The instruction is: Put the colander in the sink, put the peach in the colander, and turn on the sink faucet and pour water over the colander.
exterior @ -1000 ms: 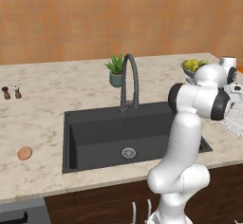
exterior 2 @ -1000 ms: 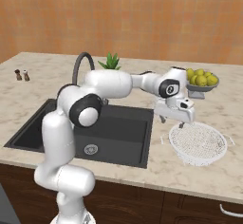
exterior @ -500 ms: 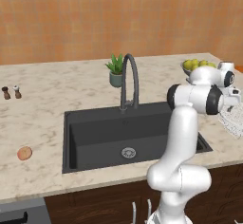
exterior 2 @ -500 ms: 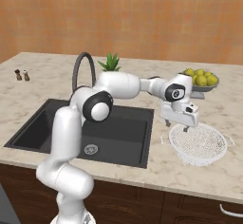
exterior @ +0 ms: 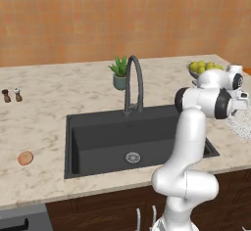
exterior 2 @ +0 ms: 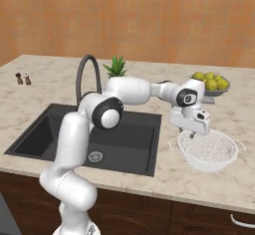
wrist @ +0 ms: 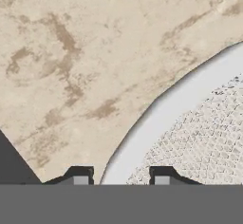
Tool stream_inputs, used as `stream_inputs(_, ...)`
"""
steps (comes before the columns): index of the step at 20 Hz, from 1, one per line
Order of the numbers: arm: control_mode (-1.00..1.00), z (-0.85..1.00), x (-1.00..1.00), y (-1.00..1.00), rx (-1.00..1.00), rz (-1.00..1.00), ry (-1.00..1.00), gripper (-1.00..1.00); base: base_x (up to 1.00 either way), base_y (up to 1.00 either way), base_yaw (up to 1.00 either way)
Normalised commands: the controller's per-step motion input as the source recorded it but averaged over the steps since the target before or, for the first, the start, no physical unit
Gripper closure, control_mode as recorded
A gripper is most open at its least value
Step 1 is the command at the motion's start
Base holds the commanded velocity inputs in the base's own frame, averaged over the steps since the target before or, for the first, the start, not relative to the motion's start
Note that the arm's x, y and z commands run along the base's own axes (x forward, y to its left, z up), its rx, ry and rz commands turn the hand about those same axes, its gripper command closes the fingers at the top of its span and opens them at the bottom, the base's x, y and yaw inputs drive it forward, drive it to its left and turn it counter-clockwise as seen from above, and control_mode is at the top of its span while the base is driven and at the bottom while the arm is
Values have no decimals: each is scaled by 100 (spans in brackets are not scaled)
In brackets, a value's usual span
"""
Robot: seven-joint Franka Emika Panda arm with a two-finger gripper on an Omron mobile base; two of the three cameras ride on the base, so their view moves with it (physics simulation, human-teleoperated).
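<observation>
Straddling the colander's (exterior 2: 208, 150) rim, my tool (wrist: 121, 179) stands open, one fingertip (wrist: 79, 176) outside and one inside, gripping nothing yet. It sits on the counter (exterior 2: 169, 174) right of the sink (exterior 2: 119, 144), so the rim is my handhold.

the arm (exterior 2: 84, 144) is built of rounded glossy white segments, thick and tube-like, swelling into bulbous housings at each bend. the joints show as dark charcoal discs and caps, the largest a round white face ringed in black at the elbow (exterior 2: 106, 113). a smaller dark circular cap with a pale centre sits on the wrist (exterior 2: 187, 96). the hand is a boxy white block, and the gripper (wrist: 118, 178) ends in two small dark finger tips with lighter grey square pads.
</observation>
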Motion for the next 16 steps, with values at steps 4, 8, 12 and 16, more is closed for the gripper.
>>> stream_inputs(4,-100,4,-16,29,0,1,-2,100,0,0,0)
stream_inputs(8,-100,41,-21,71,0,11,-5,100,0,0,0)
stream_inputs(12,-100,52,-24,96,0,22,-9,100,0,0,0)
stream_inputs(16,-100,28,-20,100,0,37,-10,100,0,0,0)
